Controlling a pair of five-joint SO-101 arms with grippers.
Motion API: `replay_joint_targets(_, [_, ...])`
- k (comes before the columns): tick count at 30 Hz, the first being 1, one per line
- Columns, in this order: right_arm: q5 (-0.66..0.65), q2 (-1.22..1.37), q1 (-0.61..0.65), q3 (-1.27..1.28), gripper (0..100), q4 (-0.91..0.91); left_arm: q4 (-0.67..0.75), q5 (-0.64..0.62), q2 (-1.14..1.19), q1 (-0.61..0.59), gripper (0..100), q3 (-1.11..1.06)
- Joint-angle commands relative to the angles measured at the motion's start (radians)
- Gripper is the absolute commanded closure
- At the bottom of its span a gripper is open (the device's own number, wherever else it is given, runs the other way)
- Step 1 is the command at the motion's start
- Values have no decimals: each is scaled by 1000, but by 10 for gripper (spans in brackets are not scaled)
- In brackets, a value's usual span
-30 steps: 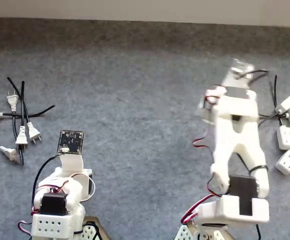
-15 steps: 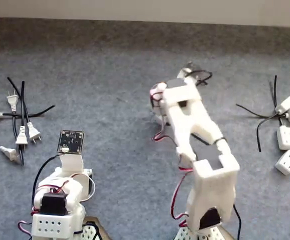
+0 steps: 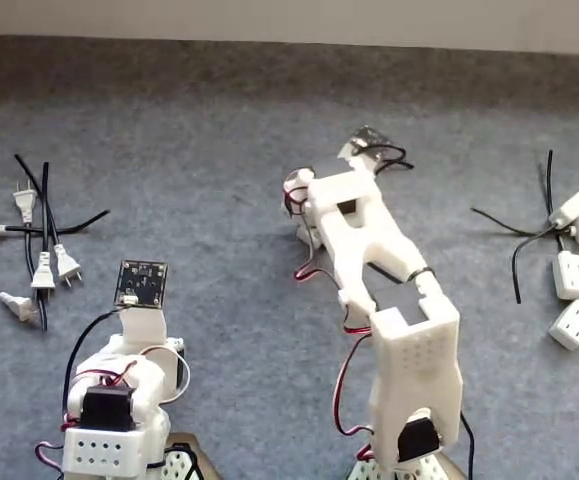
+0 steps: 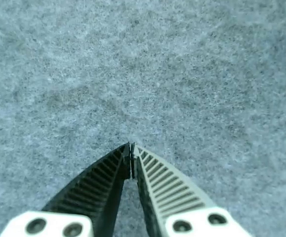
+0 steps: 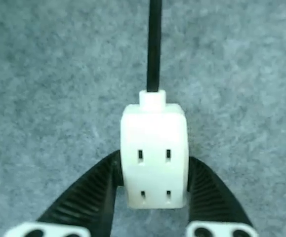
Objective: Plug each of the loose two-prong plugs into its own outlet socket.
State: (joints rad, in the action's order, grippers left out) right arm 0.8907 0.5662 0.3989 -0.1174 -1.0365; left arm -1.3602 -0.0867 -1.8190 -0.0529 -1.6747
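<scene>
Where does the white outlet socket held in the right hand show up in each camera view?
Right wrist view: the outlet socket sits centred, clamped in the right hand, with its black cord running away from it.
High view: hidden under the far end of the right arm, mid-table.
Left wrist view: this one faces the shut left hand over the grey carpet instead.
Shared landmark: the grey carpet, in all three.

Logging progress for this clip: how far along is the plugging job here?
Done: nothing plugged. The loose plugs lie apart from the other sockets. In hand: the right arm has its jaws clamped on one outlet socket; the left arm has its jaws shut, empty. Left: every pairing.
</scene>
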Motion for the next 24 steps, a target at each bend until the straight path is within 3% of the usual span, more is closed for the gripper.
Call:
replay_joint_targets(1, [8,-33,39,-45,673,-28,12,8,-5,-13,973,-21])
replay_joint_targets(4, [8,-102,68,-47,603,-65,12,8,-5,-13,973,-21])
replay_joint_targets(11, [-8,-387,74,-39,598,-71,12,8,-5,-13,973,-21])
replay_joint_targets(18, [-261,-714,-21,-39,598,-74,12,8,-5,-13,973,-21])
replay_joint_targets(24, [-404,-1027,-97,-45,598,-202,12,8,-5,-13,973,-21])
